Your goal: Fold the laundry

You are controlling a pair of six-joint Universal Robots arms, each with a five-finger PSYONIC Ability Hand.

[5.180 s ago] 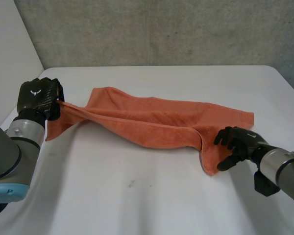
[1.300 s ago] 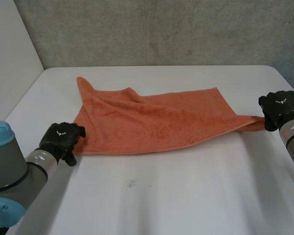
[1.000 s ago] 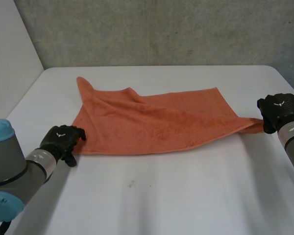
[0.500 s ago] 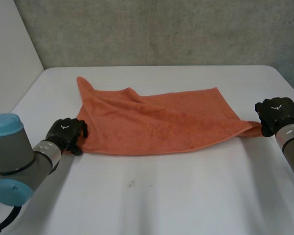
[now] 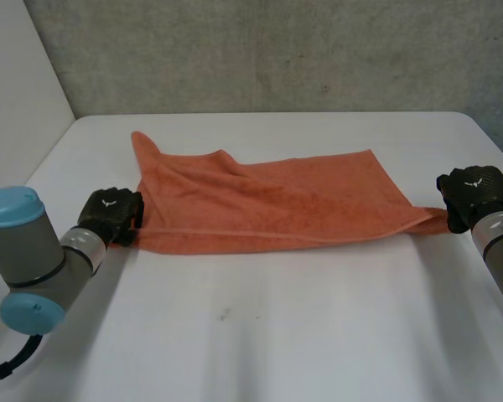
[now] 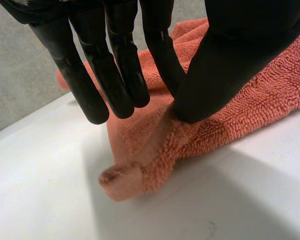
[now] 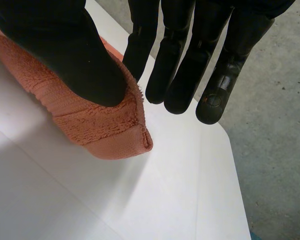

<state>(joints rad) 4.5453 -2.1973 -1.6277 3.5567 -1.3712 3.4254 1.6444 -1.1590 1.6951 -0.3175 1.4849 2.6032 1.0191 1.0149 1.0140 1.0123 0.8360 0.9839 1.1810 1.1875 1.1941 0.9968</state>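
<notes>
An orange towel (image 5: pixel 268 205) lies spread across the middle of the white table (image 5: pixel 277 335), its far-left corner sticking up in a peak. My left hand (image 5: pixel 111 214) is at the towel's near-left corner. In the left wrist view the thumb (image 6: pixel 240 65) pinches that corner's cloth (image 6: pixel 140 170) against one finger, while the other fingers (image 6: pixel 97 85) stay straight. My right hand (image 5: pixel 476 194) holds the near-right corner, which is drawn out to a point. There the thumb (image 7: pixel 65 55) clamps the towel (image 7: pixel 100 125) against the fingers (image 7: pixel 180 65).
A grey concrete wall (image 5: pixel 277 50) stands behind the table, with a white panel (image 5: pixel 17 92) at the far left. The table's right edge (image 7: pixel 230 165) runs close beside my right hand, grey floor beyond it. Bare tabletop lies in front of the towel.
My left hand slid in from the near left to the towel's near-left corner and closed on it. The near edge now runs straight and taut. The right hand has moved out to the right.
</notes>
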